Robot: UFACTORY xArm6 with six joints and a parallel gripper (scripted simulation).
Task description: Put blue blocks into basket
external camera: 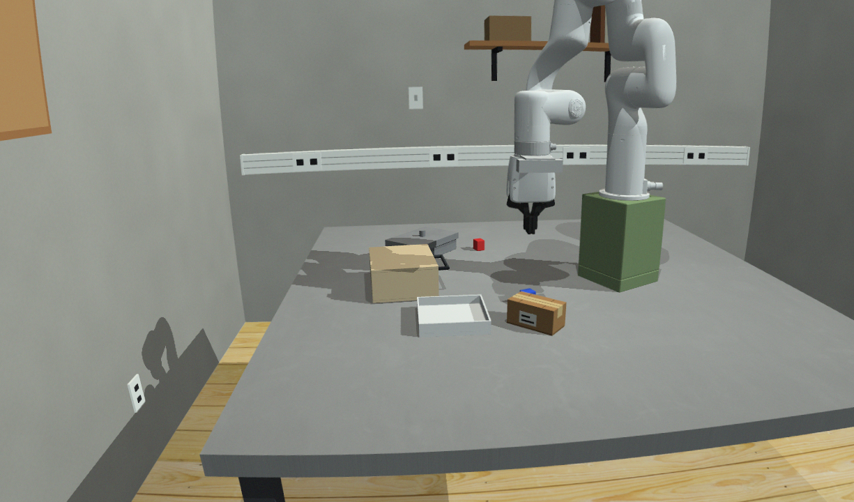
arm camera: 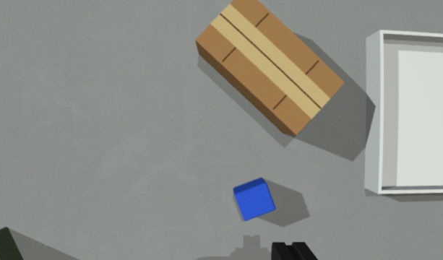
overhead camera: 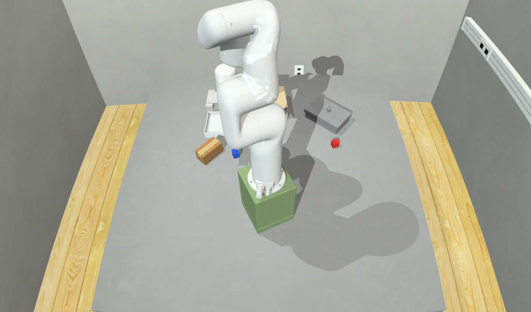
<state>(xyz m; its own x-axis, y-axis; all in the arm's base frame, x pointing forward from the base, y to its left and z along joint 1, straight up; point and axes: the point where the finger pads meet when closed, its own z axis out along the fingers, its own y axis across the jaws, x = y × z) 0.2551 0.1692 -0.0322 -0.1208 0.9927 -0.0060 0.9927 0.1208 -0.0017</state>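
A blue block [overhead camera: 235,154] [external camera: 528,291] [arm camera: 255,200] lies on the table beside the brown parcel. My gripper [external camera: 529,232] [arm camera: 292,249] is shut and empty, pointing down high above the table near the blue block; the arm hides its fingers in the top view. The white basket [overhead camera: 213,135] [external camera: 454,328] [arm camera: 373,115] shows no block on its visible floor. The light wooden cabinet [overhead camera: 281,95] [external camera: 404,284] stands behind it; its black drawer handle [external camera: 443,263] sticks out, its drawer front is mostly hidden. The grey metal box [overhead camera: 321,123] has its knobbed lid [overhead camera: 317,106] on top.
The brown parcel [overhead camera: 209,150] [external camera: 535,313] [arm camera: 269,65] stands near the blue block and the basket. A red block [overhead camera: 335,143] [external camera: 478,245] lies near the metal box. The green pedestal [overhead camera: 267,209] [external camera: 620,243] [arm camera: 1,243] carries the arm.
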